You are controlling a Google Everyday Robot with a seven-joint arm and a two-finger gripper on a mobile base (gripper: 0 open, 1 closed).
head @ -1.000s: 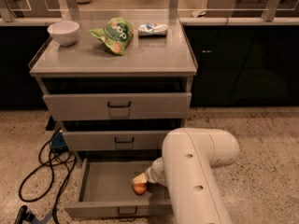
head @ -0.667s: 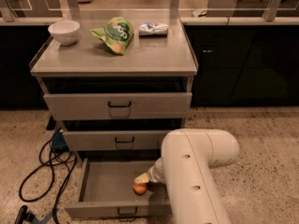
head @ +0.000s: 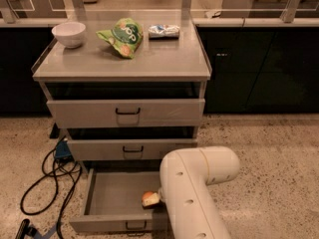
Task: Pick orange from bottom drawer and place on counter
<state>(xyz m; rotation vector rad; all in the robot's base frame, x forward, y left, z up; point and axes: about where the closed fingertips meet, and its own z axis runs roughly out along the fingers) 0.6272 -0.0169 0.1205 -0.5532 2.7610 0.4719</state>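
Note:
The bottom drawer [head: 107, 195] is pulled open at the foot of the grey cabinet. The orange [head: 149, 198] lies inside it near the right side. My white arm [head: 192, 193] reaches down from the lower right into the drawer, and the gripper [head: 158, 199] is right at the orange, mostly hidden behind the arm. The counter [head: 154, 59] on top of the cabinet is the flat grey top surface.
On the counter stand a white bowl [head: 69, 34], a green chip bag [head: 122, 36] and a small white packet [head: 164, 30]. The two upper drawers [head: 127, 112] are slightly open. Black cables [head: 47, 178] lie on the floor at the left. Dark cabinets stand to the right.

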